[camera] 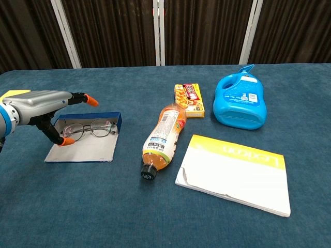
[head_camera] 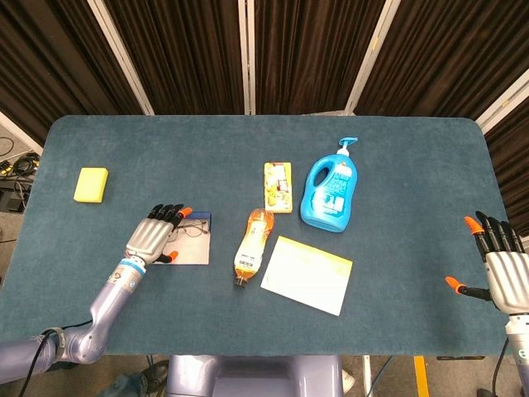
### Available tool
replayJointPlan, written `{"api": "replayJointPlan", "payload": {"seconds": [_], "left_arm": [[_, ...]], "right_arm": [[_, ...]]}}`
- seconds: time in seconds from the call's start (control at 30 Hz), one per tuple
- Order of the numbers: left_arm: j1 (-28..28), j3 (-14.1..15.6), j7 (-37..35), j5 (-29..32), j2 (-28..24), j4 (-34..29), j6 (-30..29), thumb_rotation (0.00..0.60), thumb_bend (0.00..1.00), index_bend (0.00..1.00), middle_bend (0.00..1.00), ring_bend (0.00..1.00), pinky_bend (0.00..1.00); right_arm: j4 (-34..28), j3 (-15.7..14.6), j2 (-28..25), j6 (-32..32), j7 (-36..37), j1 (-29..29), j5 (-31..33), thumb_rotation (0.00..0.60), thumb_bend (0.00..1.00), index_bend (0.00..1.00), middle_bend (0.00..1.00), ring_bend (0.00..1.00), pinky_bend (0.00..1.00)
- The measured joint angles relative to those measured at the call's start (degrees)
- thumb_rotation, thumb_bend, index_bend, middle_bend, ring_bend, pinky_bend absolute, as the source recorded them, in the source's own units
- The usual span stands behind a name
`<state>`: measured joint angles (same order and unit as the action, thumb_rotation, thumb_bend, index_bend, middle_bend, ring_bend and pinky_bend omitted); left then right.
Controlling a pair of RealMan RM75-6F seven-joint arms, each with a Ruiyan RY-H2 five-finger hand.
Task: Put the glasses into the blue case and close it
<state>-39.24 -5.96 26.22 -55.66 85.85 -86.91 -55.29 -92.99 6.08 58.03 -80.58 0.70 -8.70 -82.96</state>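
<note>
The blue case (camera: 83, 147) lies open on the table's left side, its grey lid flat toward me and its blue back wall (head_camera: 201, 218) upright. The glasses (camera: 90, 129) lie folded inside it against that wall, also seen as glasses (head_camera: 193, 226) from the head view. My left hand (camera: 49, 103) hovers open just left of the case, fingers spread, thumb pointing down near the lid's left edge, holding nothing. In the head view that left hand (head_camera: 154, 234) covers the case's left part. My right hand (head_camera: 500, 265) hangs open at the far right edge, away from everything.
An orange drink bottle (camera: 163, 139) lies on its side right of the case. A white and yellow booklet (camera: 235, 173), a yellow snack box (camera: 189, 99) and a blue detergent bottle (camera: 240, 101) fill the centre and right. A yellow sponge (head_camera: 91, 184) sits at the far left.
</note>
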Motion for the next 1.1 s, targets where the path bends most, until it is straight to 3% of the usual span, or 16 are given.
{"api": "replayJointPlan", "payload": {"seconds": [0.27, 0.6, 1.1], "left_arm": [[0.80, 1.89, 3.72, 2.55, 0.28, 0.22, -1.74, 0.600, 0.32, 0.27, 0.00, 0.00, 0.00], [3.33, 4.78, 0.50, -2.25, -0.04, 1.03, -2.27, 0.600, 0.32, 0.28, 0.00, 0.00, 0.00], [3.79, 3.20, -1.27, -5.08, 5.47, 9.25, -2.81, 0.600, 0.32, 0.28, 0.00, 0.00, 0.00]], "right_arm": [[-0.06, 0.01, -0.08, -0.07, 0.15, 0.05, 0.04, 0.600, 0.00, 0.00, 0.00, 0.00, 0.00], [-0.20, -0.04, -0.18, -0.23, 0.26, 0.09, -0.17, 0.600, 0.00, 0.00, 0.00, 0.00, 0.00], [0.02, -0.02, -0.08, -0.11, 0.30, 0.07, 0.00, 0.600, 0.00, 0.00, 0.00, 0.00, 0.00]]}}
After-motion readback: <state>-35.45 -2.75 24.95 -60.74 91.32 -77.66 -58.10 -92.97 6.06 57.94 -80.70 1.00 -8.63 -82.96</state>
